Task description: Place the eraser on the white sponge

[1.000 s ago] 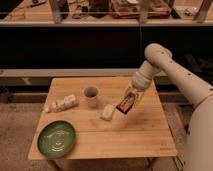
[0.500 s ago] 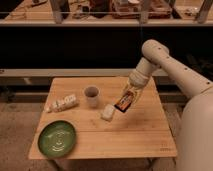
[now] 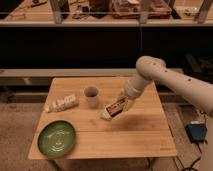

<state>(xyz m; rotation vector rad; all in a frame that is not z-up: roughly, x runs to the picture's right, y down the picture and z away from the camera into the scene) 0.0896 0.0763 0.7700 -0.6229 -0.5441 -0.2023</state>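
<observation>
Gripper [image 3: 122,103] with eraser [image 3: 115,107] near cup [image 3: 91,96]

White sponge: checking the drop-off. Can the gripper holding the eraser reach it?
Probably yes: the gripper, holding the eraser, hangs right by the white sponge, nothing between them; the cup stands apart.

A pale cup [image 3: 91,95] stands on the wooden counter [image 3: 145,135]. A long whitish packet [image 3: 61,104] lies left of the cup, and a green plate [image 3: 57,138] sits front-left of it. The hand [image 3: 122,103] hangs just right of the cup.
</observation>
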